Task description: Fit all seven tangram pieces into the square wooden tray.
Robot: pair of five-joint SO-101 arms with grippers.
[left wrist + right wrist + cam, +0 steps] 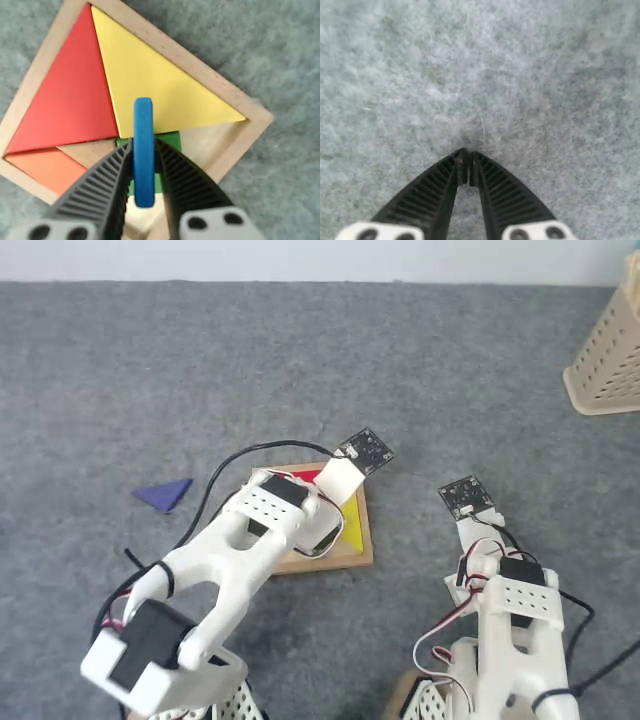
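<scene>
Fingers [107,180] of my left gripper [143,145] pinched a blue piece [143,120] edge-on over the tray [220,90], four pieces [155,80] seated; a dark-blue triangle [165,493] lay loose at its nine o'clock, my right gripper [469,162] closed.

Wooden tray [222,89], red triangle [65,100], yellow triangle [160,80] inside, blue piece [143,145] edge-on above, dark blue triangle [165,494] apart

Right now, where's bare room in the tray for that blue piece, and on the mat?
In the tray: bare wood between the yellow triangle, the green piece and the rim; a sliver between red triangle and orange piece. Those pieces crowd the rest. Mat: open between tray and right hand. Left hand holds the blue piece.
</scene>
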